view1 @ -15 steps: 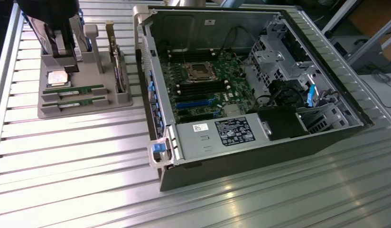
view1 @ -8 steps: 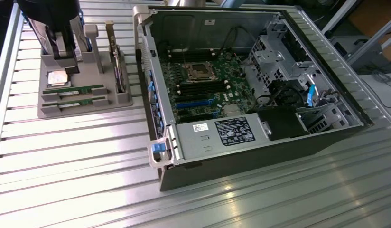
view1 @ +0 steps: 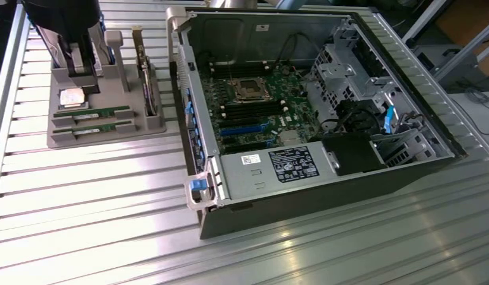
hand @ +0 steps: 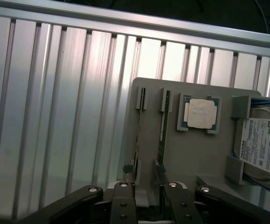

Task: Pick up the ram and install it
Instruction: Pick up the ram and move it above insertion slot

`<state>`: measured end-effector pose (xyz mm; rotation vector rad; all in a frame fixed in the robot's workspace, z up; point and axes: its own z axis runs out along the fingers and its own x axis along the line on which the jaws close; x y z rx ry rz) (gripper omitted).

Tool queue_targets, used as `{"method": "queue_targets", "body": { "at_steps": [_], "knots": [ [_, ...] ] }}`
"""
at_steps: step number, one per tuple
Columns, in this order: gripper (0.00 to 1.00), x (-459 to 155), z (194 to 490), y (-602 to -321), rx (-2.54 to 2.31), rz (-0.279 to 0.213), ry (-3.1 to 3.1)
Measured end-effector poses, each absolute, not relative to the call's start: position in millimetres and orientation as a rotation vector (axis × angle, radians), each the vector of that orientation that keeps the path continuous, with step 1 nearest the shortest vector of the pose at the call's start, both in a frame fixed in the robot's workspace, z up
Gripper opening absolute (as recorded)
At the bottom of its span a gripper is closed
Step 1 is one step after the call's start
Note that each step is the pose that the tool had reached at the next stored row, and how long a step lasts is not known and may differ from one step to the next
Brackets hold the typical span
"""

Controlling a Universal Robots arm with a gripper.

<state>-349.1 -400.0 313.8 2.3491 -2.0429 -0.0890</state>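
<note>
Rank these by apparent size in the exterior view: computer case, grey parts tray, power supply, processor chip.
Largest to smallest:
1. computer case
2. grey parts tray
3. power supply
4. processor chip
The gaps are clear, so camera nearness does not change the order.

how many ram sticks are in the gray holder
2. Both stand on edge in the gray holder: one ram stick beside the processor chip, the second ram stick parallel, farther from the chip. None looks hidden.
</note>
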Motion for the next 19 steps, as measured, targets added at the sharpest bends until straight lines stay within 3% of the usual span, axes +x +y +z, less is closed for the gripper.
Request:
{"method": "queue_targets", "body": {
  "at_steps": [19],
  "knots": [
    [0.3, -349, 301, -401, 2.349, -0.089, -2.043]
  ]
}}
